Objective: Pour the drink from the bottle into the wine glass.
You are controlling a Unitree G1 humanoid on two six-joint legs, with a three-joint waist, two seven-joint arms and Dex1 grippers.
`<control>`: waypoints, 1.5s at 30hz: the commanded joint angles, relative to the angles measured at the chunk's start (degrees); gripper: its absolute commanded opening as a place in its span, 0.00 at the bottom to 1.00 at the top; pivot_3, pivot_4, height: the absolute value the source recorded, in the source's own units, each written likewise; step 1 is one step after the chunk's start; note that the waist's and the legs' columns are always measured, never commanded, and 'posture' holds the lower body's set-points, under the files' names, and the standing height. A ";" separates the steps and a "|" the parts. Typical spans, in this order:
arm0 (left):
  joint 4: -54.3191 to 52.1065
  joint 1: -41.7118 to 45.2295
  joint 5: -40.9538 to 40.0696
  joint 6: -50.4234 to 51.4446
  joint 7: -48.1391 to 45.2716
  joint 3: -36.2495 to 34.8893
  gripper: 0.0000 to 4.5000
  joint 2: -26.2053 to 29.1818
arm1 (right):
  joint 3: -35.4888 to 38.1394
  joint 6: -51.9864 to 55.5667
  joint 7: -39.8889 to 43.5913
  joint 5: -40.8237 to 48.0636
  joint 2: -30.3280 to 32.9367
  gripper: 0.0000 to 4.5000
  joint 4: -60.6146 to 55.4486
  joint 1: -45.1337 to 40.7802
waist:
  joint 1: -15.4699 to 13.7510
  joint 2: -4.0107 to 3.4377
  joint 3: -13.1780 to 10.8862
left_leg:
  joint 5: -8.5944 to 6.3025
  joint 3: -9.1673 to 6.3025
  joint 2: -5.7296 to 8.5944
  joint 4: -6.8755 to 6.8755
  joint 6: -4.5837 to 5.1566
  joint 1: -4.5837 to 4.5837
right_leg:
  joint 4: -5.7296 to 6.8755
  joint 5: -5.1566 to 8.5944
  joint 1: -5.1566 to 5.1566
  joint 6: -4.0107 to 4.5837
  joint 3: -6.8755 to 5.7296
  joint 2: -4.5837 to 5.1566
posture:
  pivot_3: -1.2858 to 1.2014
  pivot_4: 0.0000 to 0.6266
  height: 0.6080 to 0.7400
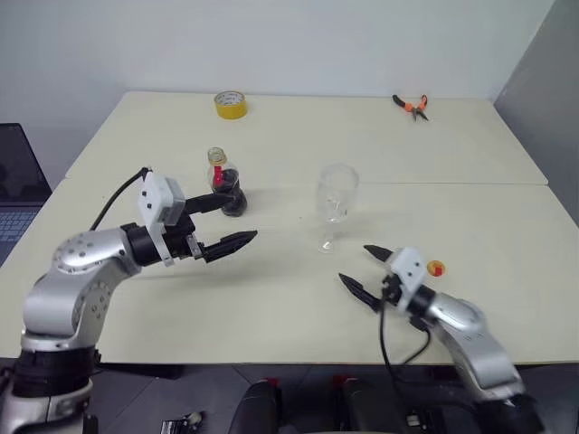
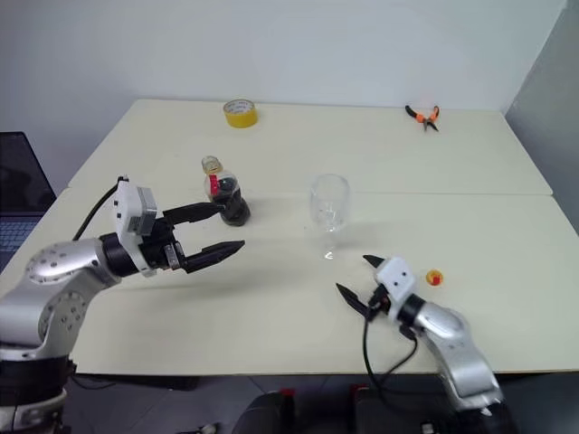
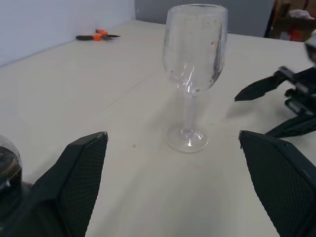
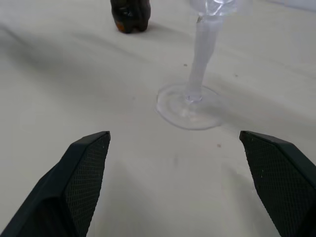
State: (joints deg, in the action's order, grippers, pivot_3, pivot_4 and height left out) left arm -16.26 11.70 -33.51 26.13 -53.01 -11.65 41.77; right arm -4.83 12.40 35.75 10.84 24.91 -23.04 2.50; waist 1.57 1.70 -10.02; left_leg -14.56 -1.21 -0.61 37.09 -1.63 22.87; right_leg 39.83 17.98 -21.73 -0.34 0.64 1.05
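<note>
The bottle (image 1: pixel 224 183) stands upright left of the table's middle, with an open yellowish mouth, a red neck label and the dark drink (image 1: pixel 233 202) in its lower body. The wine glass (image 1: pixel 336 193) stands upright to its right; I see no liquid in it. My left gripper (image 1: pixel 246 215) is open and level. Its far finger (image 1: pixel 217 201) lies right by the bottle, which sits just outside the gap, partly hidden behind that finger (image 3: pixel 74 182) in the left wrist view. My right gripper (image 1: pixel 355 264) is open, low and near the front of the glass's foot (image 4: pixel 187 106), pointing at it.
A yellow tape roll (image 1: pixel 230 104) and orange-handled pliers (image 1: pixel 412 105) lie at the far edge of the table (image 1: pixel 289 325). A small yellow and red round thing (image 1: pixel 436 268) lies beside my right wrist. A laptop (image 1: pixel 14 194) sits off the table's left side.
</note>
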 commanded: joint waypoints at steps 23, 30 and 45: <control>6.29 2.65 28.13 -9.98 43.00 5.14 1.00 -25.10 | 6.89 17.72 -0.53 19.80 6.69 1.00 -21.67 -4.51 | -0.96 0.12 0.11 | -0.01 -0.17 0.06 0.03 0.01 -0.08 | -0.28 -0.01 0.33 -0.01 -0.23 0.00 | 0.52 0.24 1.00; 13.24 8.21 28.58 -9.20 43.98 5.46 1.00 -26.40 | 6.31 18.80 -1.90 20.38 6.88 1.00 -22.88 -5.62 | -1.17 0.12 0.11 | 0.00 -0.19 0.06 0.04 0.01 -0.08 | -0.25 -0.01 0.33 -0.01 -0.26 0.00 | 0.52 0.24 1.00; 31.02 18.41 28.86 -15.23 44.46 5.26 1.00 -27.77 | 6.40 20.01 -4.05 20.83 6.78 1.00 -23.47 -8.59 | -1.39 0.13 0.11 | 0.00 -0.18 0.07 0.06 0.00 -0.05 | -0.28 -0.01 0.33 -0.01 -0.27 0.01 | 0.52 0.24 1.00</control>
State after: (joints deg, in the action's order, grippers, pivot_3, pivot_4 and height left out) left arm 14.34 28.48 -4.46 12.90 -8.28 -5.97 14.03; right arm 0.80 32.34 32.18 30.48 31.36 -43.87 -5.23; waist 0.18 1.83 -9.90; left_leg -14.56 -1.40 -0.54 37.15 -1.64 22.82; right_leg 39.56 17.96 -21.40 -0.36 0.35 1.05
